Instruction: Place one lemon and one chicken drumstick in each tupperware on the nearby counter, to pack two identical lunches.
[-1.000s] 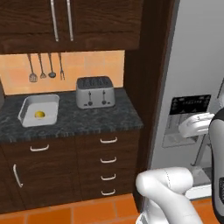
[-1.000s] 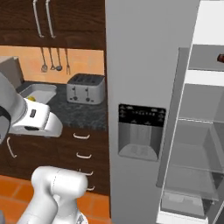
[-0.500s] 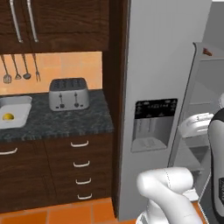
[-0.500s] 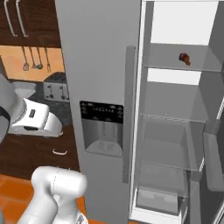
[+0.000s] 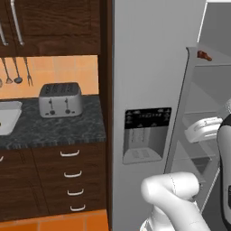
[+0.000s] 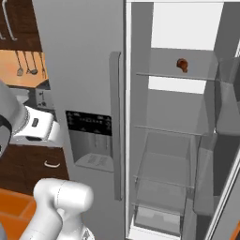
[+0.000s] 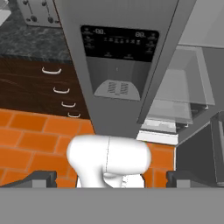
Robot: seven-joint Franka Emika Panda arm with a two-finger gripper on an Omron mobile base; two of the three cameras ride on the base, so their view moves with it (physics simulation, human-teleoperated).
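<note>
One big grey fridge (image 6: 84, 70) stands ahead of my pincer (image 7: 111, 177), its right door swung wide. Off to my pincer's left runs the counter (image 5: 49, 128) with a silver toaster (image 5: 60, 99) on it, and at its far left edge one tupperware (image 5: 8, 118) just shows; what lies in it I cannot tell. High above my pincer, well apart from it, a single chicken drumstick (image 6: 182, 64) sits on a glass shelf (image 6: 173, 77). My pincer hangs low with its fingers (image 7: 41, 178) spread wide, holding nothing. I judge the drumstick is next. Reaching so high, I could knock my wrist on the shelf edge or shove the drumstick back out of reach, since it is small and sits deep
</note>
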